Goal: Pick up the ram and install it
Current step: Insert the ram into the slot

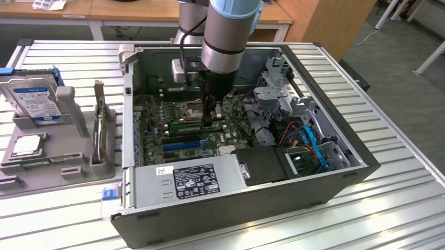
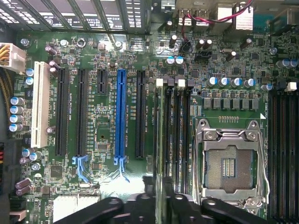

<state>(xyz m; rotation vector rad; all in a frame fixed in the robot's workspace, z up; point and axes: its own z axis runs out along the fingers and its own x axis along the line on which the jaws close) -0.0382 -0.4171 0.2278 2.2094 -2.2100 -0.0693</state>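
The ram [image 2: 159, 130] is a thin green stick standing on edge in a memory slot on the motherboard, next to the black empty slots [image 2: 180, 130] and the CPU socket [image 2: 229, 163]. In the exterior view the ram [image 1: 186, 126] shows as a green strip inside the open computer case [image 1: 347, 172]. My gripper [image 1: 210, 119] reaches straight down into the case over one end of the stick. In the wrist view my gripper [image 2: 162, 198] straddles that end, and its black fingers [image 2: 145, 203] are closed on the stick, gripping it.
A grey fixture tray [image 1: 41, 172] outside the case, at the exterior view's left, holds a blue-labelled hard drive [image 1: 35, 101]. The power supply [image 1: 191, 179], the drive cage with blue cables [image 1: 313, 146] and the case walls hem in the motherboard. A blue expansion slot [image 2: 120, 112] lies beside the memory slots.
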